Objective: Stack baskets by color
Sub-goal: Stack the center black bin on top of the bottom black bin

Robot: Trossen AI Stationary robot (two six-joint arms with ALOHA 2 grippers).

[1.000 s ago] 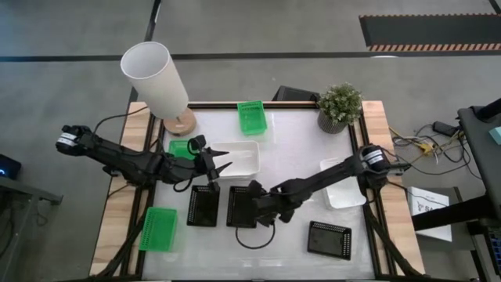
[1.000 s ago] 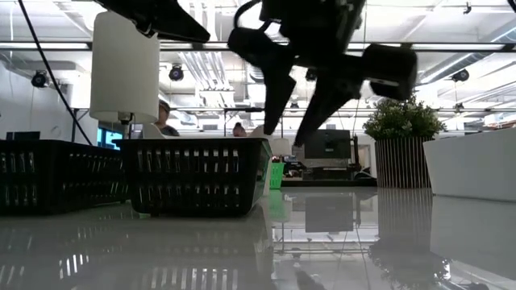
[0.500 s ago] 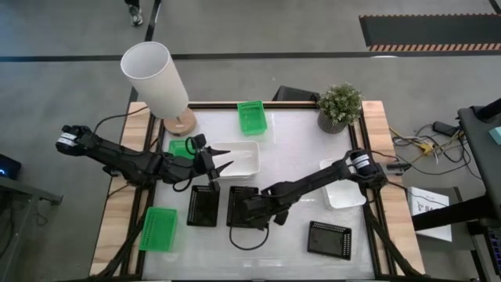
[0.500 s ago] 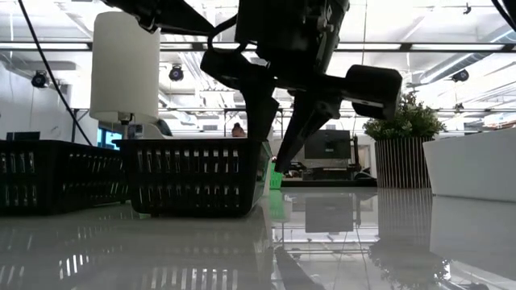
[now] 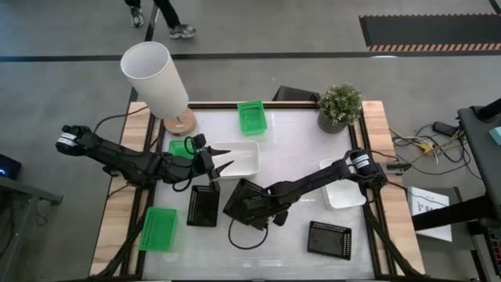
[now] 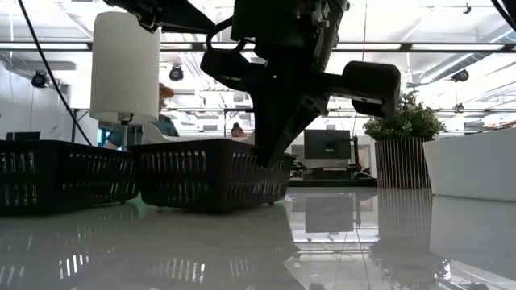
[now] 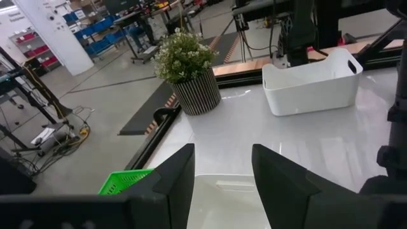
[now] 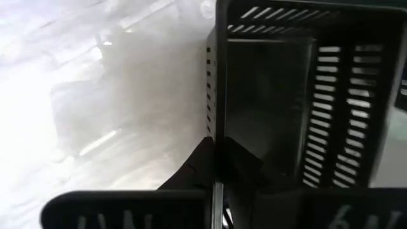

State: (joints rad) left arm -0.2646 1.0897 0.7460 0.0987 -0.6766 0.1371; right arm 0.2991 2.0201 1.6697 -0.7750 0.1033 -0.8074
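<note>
Three black baskets (image 5: 203, 206) show in the overhead shot, plus three green (image 5: 251, 117) and two white (image 5: 237, 158) that I can spot. Black ones are mesh-sided, shallow, all empty. Right gripper (image 5: 252, 205) is clamped on the wall of the middle black basket (image 5: 244, 202), center frame, turning it. Left gripper (image 5: 219, 165) hangs spread over the white one.

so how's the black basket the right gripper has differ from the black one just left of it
The gripped black basket is clamped at its wall by the right gripper; the neighbouring black basket is untouched. In the high view the gripped one sits skewed, while the neighbour lies square to the table edge. In the low view the gripped one looks turned; the neighbour sits straight. Both are black, slotted and of like size.
</note>
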